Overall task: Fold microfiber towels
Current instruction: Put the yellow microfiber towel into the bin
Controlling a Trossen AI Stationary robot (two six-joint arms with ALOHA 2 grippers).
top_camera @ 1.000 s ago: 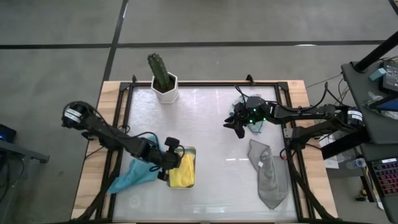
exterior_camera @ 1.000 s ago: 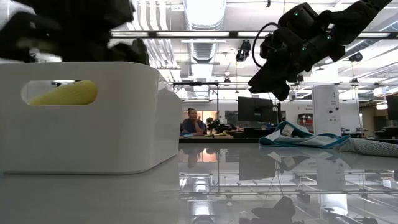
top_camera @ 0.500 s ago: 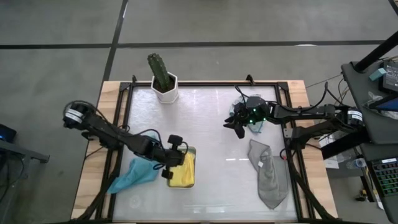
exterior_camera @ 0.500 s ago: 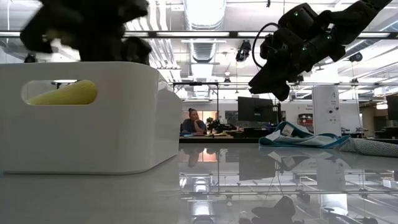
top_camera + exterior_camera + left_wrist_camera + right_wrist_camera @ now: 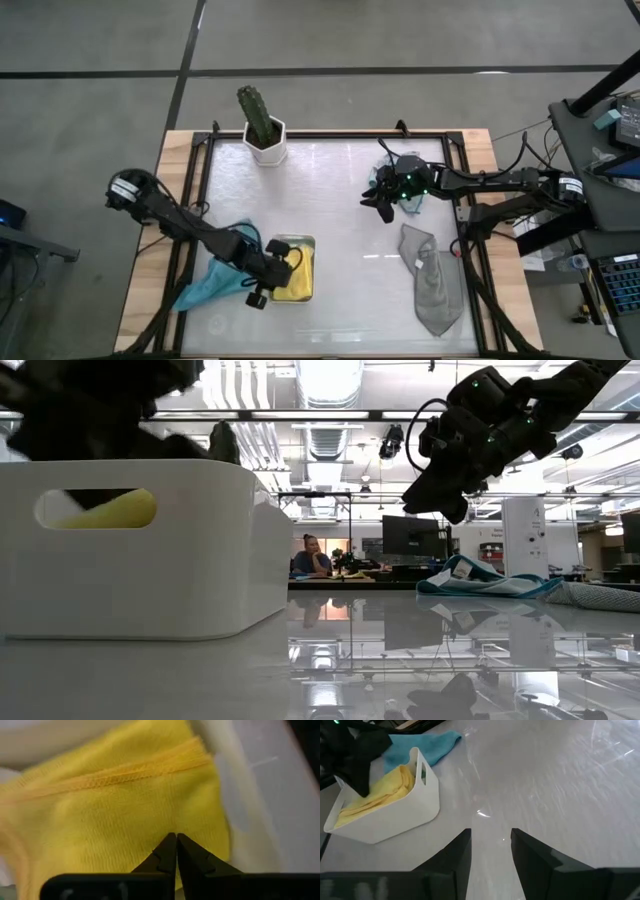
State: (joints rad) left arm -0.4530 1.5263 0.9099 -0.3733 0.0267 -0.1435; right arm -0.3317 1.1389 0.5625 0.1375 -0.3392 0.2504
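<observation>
high view: left end effector (image 5: 262, 291), tips pressed together, sits at the white tray's (image 5: 306, 243) near-left corner, yellow towel (image 5: 290, 283) inside just beside it; right end effector (image 5: 385, 203), spread, hovers far across the counter (image 5: 340, 190).

A towel (image 5: 287, 283) lies in the tray (image 5: 309, 243) at the near left, with another towel (image 5: 208, 283) just left of it. A plant pot (image 5: 266, 143) stands far left; a third towel (image 5: 432, 280) lies near right.

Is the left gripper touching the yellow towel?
Cannot tell. In the left wrist view the shut left gripper points at the yellow towel, but neither contact nor gap shows.
</observation>
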